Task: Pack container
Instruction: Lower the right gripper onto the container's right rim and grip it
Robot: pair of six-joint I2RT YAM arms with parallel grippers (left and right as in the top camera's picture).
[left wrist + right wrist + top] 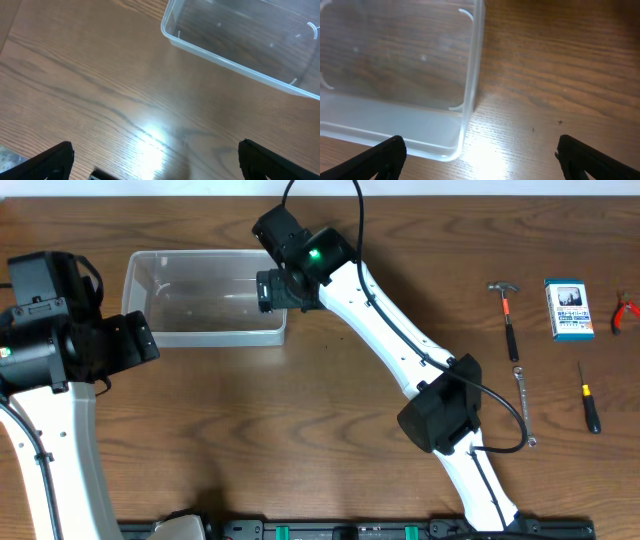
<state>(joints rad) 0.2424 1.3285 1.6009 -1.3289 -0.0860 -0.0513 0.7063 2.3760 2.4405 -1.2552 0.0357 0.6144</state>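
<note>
"What lay nearest?"

"A wrench (524, 405) and a screwdriver (590, 402), both well to the right of the clear container (215, 338)."

"And the arms?"

"The left gripper (155, 160) hung over bare table (300, 440) just off the container's near-left corner. Its fingers were spread wide and held nothing. The right gripper (480, 155) hovered above the container's right end wall, jaws likewise apart."

"Farther back?"

"A hammer (508, 315), a small blue box (568, 308) and red-handled pliers (625, 310), all well right of the container."
</note>
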